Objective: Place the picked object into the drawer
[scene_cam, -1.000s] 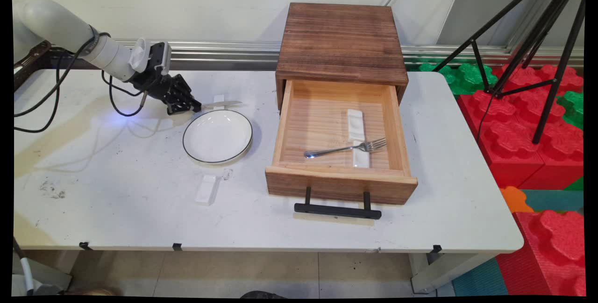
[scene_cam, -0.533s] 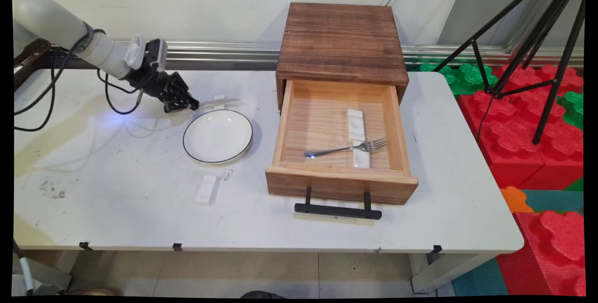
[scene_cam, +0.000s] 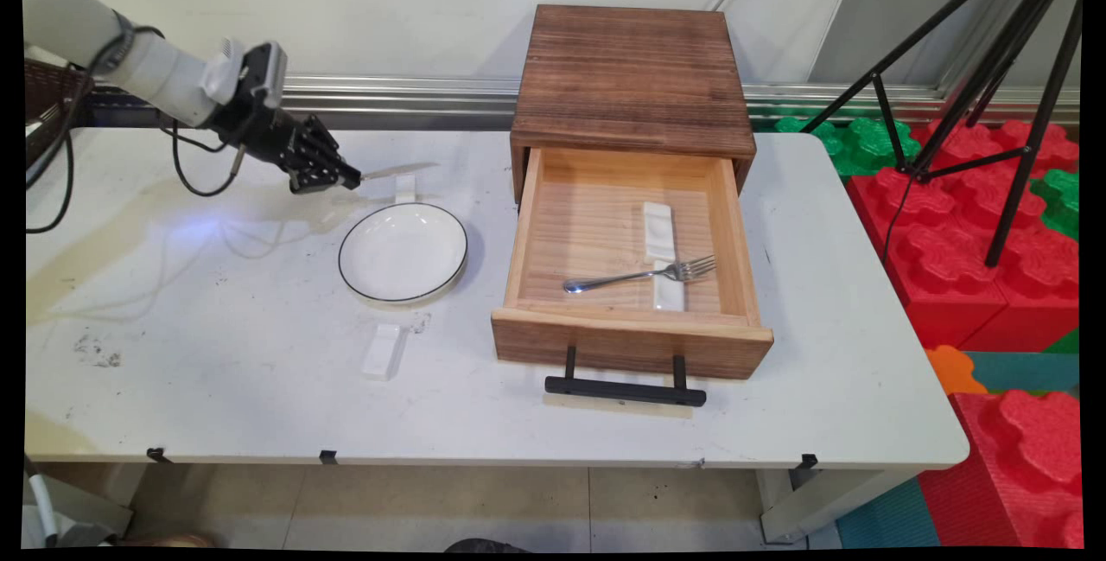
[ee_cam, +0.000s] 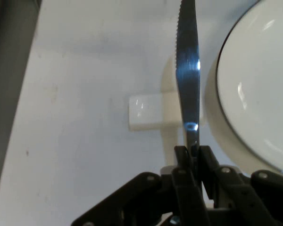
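Observation:
My black gripper (scene_cam: pixel 350 180) hangs over the table's back left, shut on the handle of a silver knife (scene_cam: pixel 396 170). The knife is lifted off the table and its blade points right. In the hand view the serrated knife blade (ee_cam: pixel 187 70) runs straight up from my gripper (ee_cam: pixel 192 153). Below it lies a small white rest (scene_cam: pixel 404 188) (ee_cam: pixel 146 112). Just in front of that sits a white plate (scene_cam: pixel 403 251) (ee_cam: pixel 259 89) with a dark rim.
A wooden box (scene_cam: pixel 631 86) has its drawer (scene_cam: pixel 631 341) pulled out, holding a fork (scene_cam: pixel 641 273) across a white rest (scene_cam: pixel 667 288) and another rest (scene_cam: pixel 657 229). A further white rest (scene_cam: pixel 381 352) lies before the plate. Tripod legs (scene_cam: pixel 968 68) and red foam blocks (scene_cam: pixel 994 267) stand right.
The gripper has risen and drawn back to the left with the knife, lifting it off the white rest, which now lies uncovered behind the plate.

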Controlling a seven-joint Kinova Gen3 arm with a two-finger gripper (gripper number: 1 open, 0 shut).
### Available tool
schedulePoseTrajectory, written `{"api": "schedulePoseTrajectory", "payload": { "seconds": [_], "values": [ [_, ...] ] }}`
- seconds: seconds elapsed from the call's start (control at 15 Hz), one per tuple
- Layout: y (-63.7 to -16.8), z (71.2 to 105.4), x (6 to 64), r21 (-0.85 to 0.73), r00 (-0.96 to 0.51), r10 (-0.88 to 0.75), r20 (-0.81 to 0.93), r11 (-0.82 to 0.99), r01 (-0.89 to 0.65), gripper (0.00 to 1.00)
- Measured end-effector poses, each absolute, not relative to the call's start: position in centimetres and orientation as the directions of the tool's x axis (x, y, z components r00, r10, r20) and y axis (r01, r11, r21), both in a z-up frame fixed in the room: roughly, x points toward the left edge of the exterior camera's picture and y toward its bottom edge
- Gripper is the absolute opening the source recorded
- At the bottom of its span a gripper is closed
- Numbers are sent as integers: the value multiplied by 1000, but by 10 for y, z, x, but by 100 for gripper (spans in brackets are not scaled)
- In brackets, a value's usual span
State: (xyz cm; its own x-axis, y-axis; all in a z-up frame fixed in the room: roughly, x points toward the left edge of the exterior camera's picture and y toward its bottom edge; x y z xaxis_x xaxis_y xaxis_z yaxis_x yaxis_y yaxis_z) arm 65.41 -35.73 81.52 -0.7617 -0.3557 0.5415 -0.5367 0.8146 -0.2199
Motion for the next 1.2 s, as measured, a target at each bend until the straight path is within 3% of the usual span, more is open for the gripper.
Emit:
{"api": "schedulePoseTrajectory", "payload": {
  "seconds": [0.67, 1.2],
  "values": [
    [-346, 889, 622, -193, -674, -308, 672, 805, -561, 0],
    [-352, 935, 555, -172, -622, -242, 745, 831, -530, 0]
  ]
}}
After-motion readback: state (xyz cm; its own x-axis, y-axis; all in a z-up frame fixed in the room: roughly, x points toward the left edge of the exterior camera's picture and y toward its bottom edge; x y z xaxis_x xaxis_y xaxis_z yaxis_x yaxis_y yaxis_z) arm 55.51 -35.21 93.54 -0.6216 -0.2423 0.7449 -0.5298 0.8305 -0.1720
